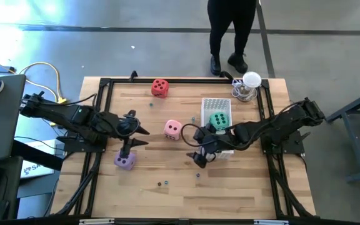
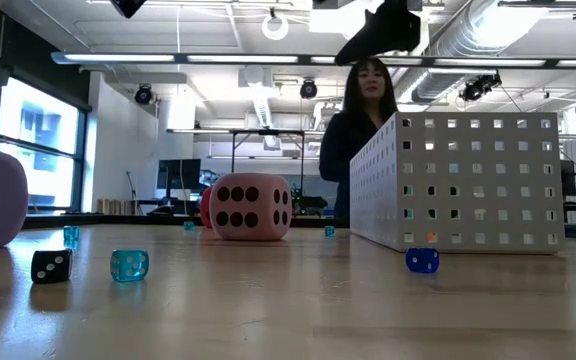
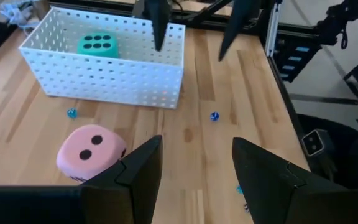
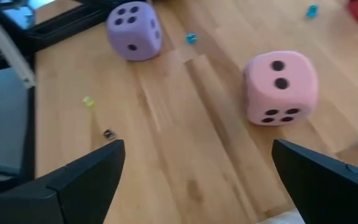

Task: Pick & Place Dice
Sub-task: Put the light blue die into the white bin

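The pink die (image 1: pixel 173 129) rests on the table's middle, between my two grippers; it also shows in the left wrist view (image 3: pixel 92 152) and the right wrist view (image 4: pixel 281 87). The purple die (image 1: pixel 125 161) sits near my left arm, and the red die (image 1: pixel 160 87) stands by the far edge. The green die (image 1: pixel 218 120) lies inside the white perforated basket (image 1: pixel 208 104). My left gripper (image 1: pixel 141 135) hovers open just left of the pink die. My right gripper (image 1: pixel 192 146) hovers open to its right, in front of the basket.
Tiny black, cyan and blue dice (image 2: pixel 128 265) are scattered on the wood. A glass object (image 1: pixel 250 87) stands at the far right corner. A black frame (image 1: pixel 105 83) edges the table. A person (image 1: pixel 231 31) stands beyond the far edge. Bare wood lies toward the near edge.
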Robot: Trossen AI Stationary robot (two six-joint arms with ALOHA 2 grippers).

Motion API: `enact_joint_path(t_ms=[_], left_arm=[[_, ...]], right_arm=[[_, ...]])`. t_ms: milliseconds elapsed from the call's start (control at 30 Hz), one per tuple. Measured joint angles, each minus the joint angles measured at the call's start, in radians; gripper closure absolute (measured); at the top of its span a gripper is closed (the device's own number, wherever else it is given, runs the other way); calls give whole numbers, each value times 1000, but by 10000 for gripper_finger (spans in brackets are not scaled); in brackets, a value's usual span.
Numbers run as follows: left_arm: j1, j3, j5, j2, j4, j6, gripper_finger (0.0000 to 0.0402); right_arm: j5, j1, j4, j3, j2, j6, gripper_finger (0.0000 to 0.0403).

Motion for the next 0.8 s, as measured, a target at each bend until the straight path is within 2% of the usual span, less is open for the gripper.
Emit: enact_joint_path(t_ms=[167, 800], left_arm=[[0, 0, -6, 3, -2, 17, 214], [-13, -11, -12, 44, 9, 35, 214]], right_arm=[[-46, 0, 26, 0, 0, 0, 4], [-49, 0, 66, 0, 0, 0, 4]])
